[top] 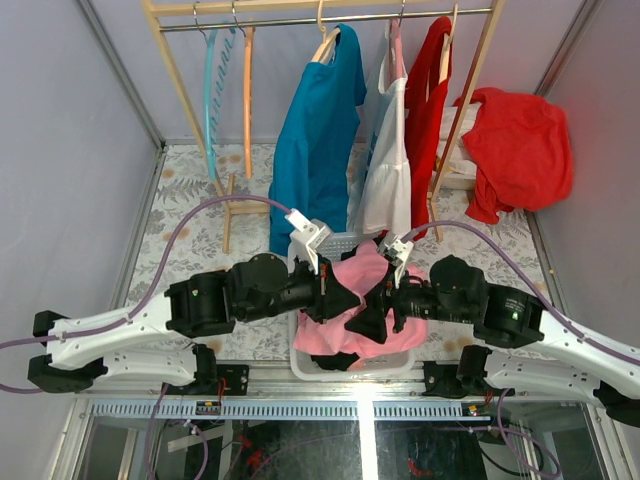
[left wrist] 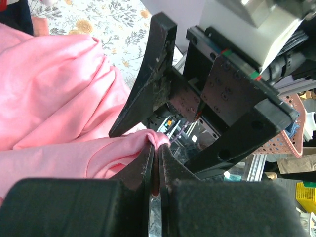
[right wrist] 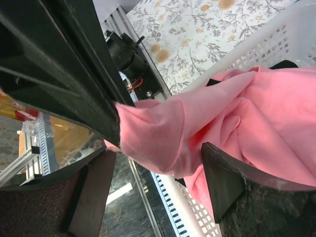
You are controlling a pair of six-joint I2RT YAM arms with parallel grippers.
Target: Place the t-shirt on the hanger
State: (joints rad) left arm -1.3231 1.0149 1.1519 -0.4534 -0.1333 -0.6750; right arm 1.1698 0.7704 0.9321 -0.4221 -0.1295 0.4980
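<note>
One t-shirt (left wrist: 54, 98) fold sits pinched between your left gripper's (left wrist: 157, 150) jaws; right gripper's (right wrist: 157, 158) jaws stand wide around it; hanger (top: 247, 90), well beyond both, is not yet used.

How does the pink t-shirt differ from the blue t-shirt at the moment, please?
The pink t-shirt lies bunched over the white basket; the blue t-shirt hangs full length from the rail. The pink one is pinched by the left pincer; no pincer holds the blue one. Both are plain-coloured.
</note>
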